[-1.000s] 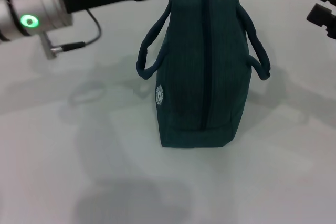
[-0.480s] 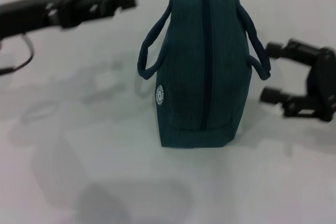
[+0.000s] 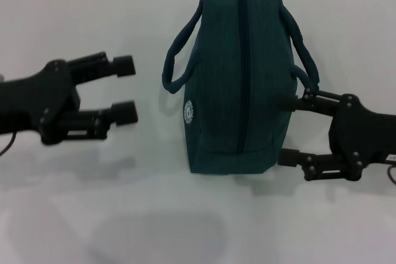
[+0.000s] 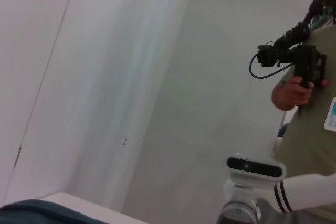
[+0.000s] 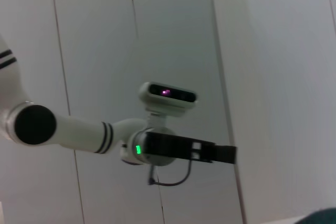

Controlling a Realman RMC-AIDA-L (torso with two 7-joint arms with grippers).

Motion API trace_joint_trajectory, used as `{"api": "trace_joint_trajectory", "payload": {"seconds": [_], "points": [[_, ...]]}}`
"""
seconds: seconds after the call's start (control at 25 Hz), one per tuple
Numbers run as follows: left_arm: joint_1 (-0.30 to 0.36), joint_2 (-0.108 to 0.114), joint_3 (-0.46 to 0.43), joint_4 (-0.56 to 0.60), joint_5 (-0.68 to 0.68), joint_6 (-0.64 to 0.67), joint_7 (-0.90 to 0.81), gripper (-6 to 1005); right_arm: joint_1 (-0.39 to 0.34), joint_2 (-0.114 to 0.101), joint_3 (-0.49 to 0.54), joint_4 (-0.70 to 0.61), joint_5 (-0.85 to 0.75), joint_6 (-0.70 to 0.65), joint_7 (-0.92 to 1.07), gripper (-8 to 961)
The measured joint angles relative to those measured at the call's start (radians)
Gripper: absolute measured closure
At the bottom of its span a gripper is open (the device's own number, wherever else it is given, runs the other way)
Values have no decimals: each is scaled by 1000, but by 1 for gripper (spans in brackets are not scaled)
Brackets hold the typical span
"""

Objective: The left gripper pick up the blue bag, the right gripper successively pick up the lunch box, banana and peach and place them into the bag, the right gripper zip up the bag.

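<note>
Blue bag (image 3: 238, 78) stands zipped; left gripper (image 3: 127, 88) and right gripper (image 3: 288, 129) flank it, fingers spread, empty; both are still moving in toward the bag.

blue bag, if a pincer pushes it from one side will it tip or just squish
The blue bag looks like soft fabric, so a push would probably dent its wall first. It stands tall on a narrow base, so a high push might tip it. Its loop handles droop, so they are likely floppy.

A plain white, smooth counter (image 3: 74, 214) carries a single thing: a large dark teal fabric bag (image 3: 238, 85) with two loop handles, standing upright near its middle, zip closed on top.
</note>
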Motion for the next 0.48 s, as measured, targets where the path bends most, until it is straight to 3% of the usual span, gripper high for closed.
{"api": "trace_joint_trajectory", "payload": {"seconds": [0.16,0.48], "points": [[36,-6,0,1,22,37,57,106,25,1,-16,63,-1,28,-21,94],[43,-20,0,-18,123,44,92,106,40,3,-25,92,5,49,-41,94]]}}
